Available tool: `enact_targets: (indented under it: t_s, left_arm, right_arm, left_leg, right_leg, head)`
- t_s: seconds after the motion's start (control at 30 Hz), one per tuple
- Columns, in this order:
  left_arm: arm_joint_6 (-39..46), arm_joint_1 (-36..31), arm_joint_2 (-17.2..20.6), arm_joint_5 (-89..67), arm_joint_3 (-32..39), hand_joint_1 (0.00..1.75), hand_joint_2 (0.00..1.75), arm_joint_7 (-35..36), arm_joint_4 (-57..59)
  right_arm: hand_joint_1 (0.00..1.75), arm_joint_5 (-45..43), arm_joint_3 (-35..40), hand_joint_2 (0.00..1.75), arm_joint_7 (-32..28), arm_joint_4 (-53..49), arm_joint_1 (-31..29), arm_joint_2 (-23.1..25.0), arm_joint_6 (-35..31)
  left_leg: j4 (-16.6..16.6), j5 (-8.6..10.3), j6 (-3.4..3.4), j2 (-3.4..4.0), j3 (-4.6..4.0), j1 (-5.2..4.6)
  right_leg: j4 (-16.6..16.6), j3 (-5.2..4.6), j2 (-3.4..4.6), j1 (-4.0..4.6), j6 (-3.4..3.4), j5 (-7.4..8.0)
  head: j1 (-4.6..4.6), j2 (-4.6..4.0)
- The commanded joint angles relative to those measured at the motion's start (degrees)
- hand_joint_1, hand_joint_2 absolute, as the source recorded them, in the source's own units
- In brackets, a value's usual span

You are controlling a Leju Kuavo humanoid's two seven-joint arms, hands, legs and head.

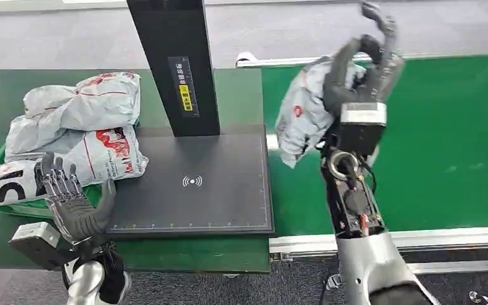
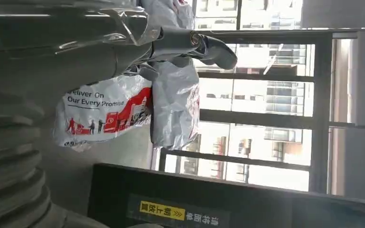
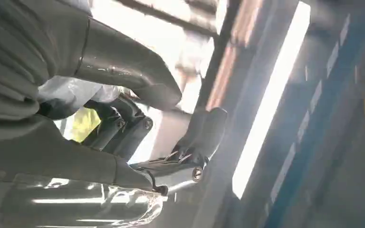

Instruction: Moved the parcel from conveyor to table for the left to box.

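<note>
My right hand (image 1: 362,70) is clamped on the crumpled grey plastic mailer parcel (image 1: 302,114), held up off the green conveyor belt (image 1: 451,140), just right of the black scanner plate (image 1: 197,184). Left hand (image 1: 76,203) is loose, fingers spread, nothing in it, at the plate's left edge by the piled grey mailers (image 1: 76,127).

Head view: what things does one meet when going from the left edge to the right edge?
Parcel pile → left robot hand → black post → scan mark on the black plate → held grey parcel → right robot hand → green conveyor.
</note>
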Motion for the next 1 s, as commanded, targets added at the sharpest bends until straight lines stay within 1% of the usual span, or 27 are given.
enact_targets:
  t_s: [0.03,0.07,0.13,0.2,0.23,0.3,0.33,0.37,0.43,0.47,0.53,0.57,0.6,0.63,0.67,0.7,0.73,0.77,0.8,0.87,0.93,1.0]
  left_arm:
    - [-2.60,-0.77,-1.71,0.59,2.75,0.00,1.75,0.19,5.50]
    - [-2.78,-1.05,-1.89,0.58,3.03,0.00,1.75,0.19,6.03]
    - [-2.78,-1.05,-1.89,0.58,3.03,0.00,1.75,0.19,6.03]
    - [-2.78,-1.05,-1.89,0.58,3.03,0.00,1.75,0.19,6.03]
    - [-3.31,-1.10,-1.99,0.95,3.21,0.00,1.75,0.19,6.65]
    - [-3.74,-1.54,-2.02,1.08,3.25,0.00,1.75,0.19,8.13]
    - [-3.95,-1.62,-2.02,1.10,3.22,0.00,1.75,0.19,8.60]
    - [-4.12,-2.02,-2.11,1.05,3.28,0.00,1.75,0.19,9.65]
    - [-4.37,-2.51,-2.02,1.53,3.08,0.00,1.75,0.19,11.01]
    - [-4.73,-2.94,-2.12,1.81,3.09,0.00,1.75,0.19,11.85]
    - [-4.93,-3.36,-2.28,1.87,2.95,0.00,1.75,0.19,12.60]
    - [-4.64,-3.61,-2.24,1.64,2.74,0.00,1.75,0.19,12.82]
    - [-4.46,-3.58,-2.24,1.73,2.77,0.00,1.75,0.19,12.87]
    - [-4.35,-3.57,-2.19,1.79,2.83,0.00,1.75,0.19,12.96]
    - [-4.09,-3.44,-1.94,1.91,2.92,0.00,1.75,0.19,13.08]
    - [-4.01,-3.33,-1.80,2.13,3.02,0.00,1.75,0.19,13.09]
    - [-3.93,-3.10,-1.54,1.93,2.91,0.00,1.75,0.19,12.88]
    - [-4.65,-2.47,-1.03,1.72,2.46,0.00,1.75,0.19,12.22]
    - [-5.52,-1.66,-0.03,0.63,1.40,0.00,1.75,0.19,11.86]
    - [-5.96,-0.42,1.05,-1.33,-0.02,0.00,1.75,0.19,11.55]
    - [-6.38,-0.08,1.45,-1.98,-0.59,0.00,1.75,0.19,11.75]
    - [-6.46,0.76,2.18,-3.75,-1.59,0.00,1.75,0.19,12.32]
  right_arm:
    - [1.75,1.57,24.34,1.75,4.50,28.96,-7.92,9.11,12.87]
    - [1.75,-0.35,28.12,1.75,6.01,27.87,-6.61,9.11,13.27]
    - [1.75,-0.35,28.12,1.75,6.01,27.87,-6.61,9.11,13.27]
    - [1.75,-0.35,28.12,1.75,6.01,27.87,-6.61,9.11,13.27]
    - [1.75,-2.16,28.48,1.75,5.30,27.75,-6.69,9.11,14.01]
    - [1.75,-4.53,30.83,1.75,6.23,27.17,-5.70,9.11,14.30]
    - [1.75,-5.13,31.03,1.75,6.56,27.16,-5.18,9.11,14.35]
    - [1.75,-8.00,31.87,1.75,8.54,27.65,-4.58,9.11,15.51]
    - [1.75,-9.58,32.64,1.75,9.56,28.80,-4.45,9.11,18.11]
    - [1.75,-10.94,33.53,1.75,9.58,29.83,-4.49,9.11,19.83]
    - [1.75,-11.50,33.69,1.75,8.60,29.94,-4.04,9.11,19.27]
    - [1.75,-11.36,33.83,1.75,7.60,30.22,-4.15,9.11,16.33]
    - [1.75,-8.96,34.11,1.75,7.28,31.49,-5.01,9.11,10.75]
    - [1.75,-7.60,33.96,1.75,7.59,32.40,-5.59,9.11,8.06]
    - [1.75,-7.73,30.58,1.75,8.25,33.36,-6.44,8.39,5.55]
    - [1.75,-6.69,28.78,1.75,8.20,33.33,-6.86,7.38,3.89]
    - [1.75,-7.61,24.57,1.75,8.33,32.07,-6.23,6.18,1.88]
    - [0.09,-8.30,20.34,1.75,7.46,29.60,-4.85,4.58,1.48]
    - [0.00,-8.69,15.42,1.75,6.63,25.58,-2.25,2.45,1.66]
    - [0.00,-6.85,10.22,1.75,5.91,18.27,3.18,-1.27,3.22]
    - [0.00,-5.98,8.23,1.75,5.97,15.56,5.60,-2.21,3.82]
    - [0.00,-5.78,2.09,1.75,5.59,8.63,12.38,-4.88,3.83]
  left_leg:
    - [-0.18,-0.11,-0.02,0.43,0.38,-0.01]
    - [-0.17,-0.08,-0.02,0.33,0.32,0.04]
    - [-0.09,-0.06,-0.02,0.14,0.17,0.06]
    - [-0.10,-0.07,-0.01,0.02,0.18,0.07]
    - [-0.08,-0.06,0.00,-0.01,0.13,0.08]
    - [-0.11,-0.06,0.03,0.02,0.20,0.07]
    - [-0.07,-0.03,0.00,-0.01,0.05,0.04]
    - [-0.15,-0.02,0.01,-0.05,0.18,0.05]
    - [-0.11,-0.02,-0.02,-0.07,0.08,0.03]
    - [-0.11,-0.02,-0.02,-0.08,0.10,0.03]
    - [-0.17,-0.01,-0.02,-0.16,0.21,0.04]
    - [-0.18,-0.01,-0.02,-0.17,0.21,0.04]
    - [-0.10,-0.02,-0.03,-0.15,0.12,0.06]
    - [-0.16,-0.02,-0.02,-0.18,0.21,0.06]
    - [-0.11,-0.04,-0.01,-0.15,0.17,0.04]
    - [-0.08,-0.04,-0.01,-0.13,0.12,0.04]
    - [-0.09,-0.03,0.01,-0.23,0.16,0.04]
    - [-0.08,-0.03,0.01,-0.22,0.14,0.03]
    - [-0.06,0.00,0.01,-0.30,0.08,0.05]
    - [-0.10,0.02,0.02,-0.37,0.10,0.07]
    - [-0.21,0.04,0.04,-0.45,0.23,0.08]
    - [-0.10,-0.01,0.02,-0.39,0.14,0.06]
  right_leg:
    - [-0.11,0.18,0.43,0.00,-0.07,0.00]
    - [-0.12,0.16,0.32,0.05,-0.07,-0.01]
    - [-0.06,0.05,0.13,0.06,-0.09,-0.08]
    - [-0.09,0.13,0.02,0.08,-0.09,-0.14]
    - [-0.09,0.09,0.01,0.08,-0.08,-0.13]
    - [-0.14,0.18,0.04,0.08,-0.07,-0.11]
    - [-0.07,0.03,0.01,0.04,-0.08,-0.11]
    - [-0.19,0.20,-0.03,0.06,-0.08,-0.10]
    - [-0.13,0.10,-0.05,0.03,-0.09,-0.11]
    - [-0.14,0.11,-0.06,0.04,-0.10,-0.11]
    - [-0.21,0.24,-0.13,0.05,-0.11,-0.12]
    - [-0.20,0.23,-0.14,0.04,-0.11,-0.12]
    - [-0.14,0.13,-0.11,0.06,-0.11,-0.12]
    - [-0.21,0.23,-0.13,0.07,-0.12,-0.12]
    - [-0.15,0.17,-0.10,0.04,-0.10,-0.13]
    - [-0.11,0.10,-0.08,0.04,-0.09,-0.13]
    - [-0.14,0.18,-0.18,0.05,-0.08,-0.14]
    - [-0.13,0.15,-0.17,0.04,-0.08,-0.13]
    - [-0.14,0.14,-0.25,0.06,-0.07,-0.12]
    - [-0.20,0.19,-0.32,0.08,-0.06,-0.11]
    - [-0.36,0.40,-0.41,0.09,-0.05,-0.10]
    - [-0.26,0.29,-0.30,0.06,-0.06,-0.13]
  head:
    - [-0.02,0.00]
    - [0.07,0.00]
    - [0.02,0.00]
    - [0.02,0.00]
    - [0.04,0.00]
    - [0.04,0.02]
    - [0.04,0.00]
    - [0.07,0.00]
    - [0.07,0.00]
    - [0.04,0.00]
    - [0.04,0.02]
    - [0.02,0.00]
    - [0.04,0.00]
    - [0.02,0.00]
    - [0.04,0.00]
    - [0.02,0.00]
    - [0.04,0.02]
    - [0.02,0.00]
    - [0.07,0.00]
    - [0.07,0.00]
    - [0.09,0.02]
    - [0.11,0.00]
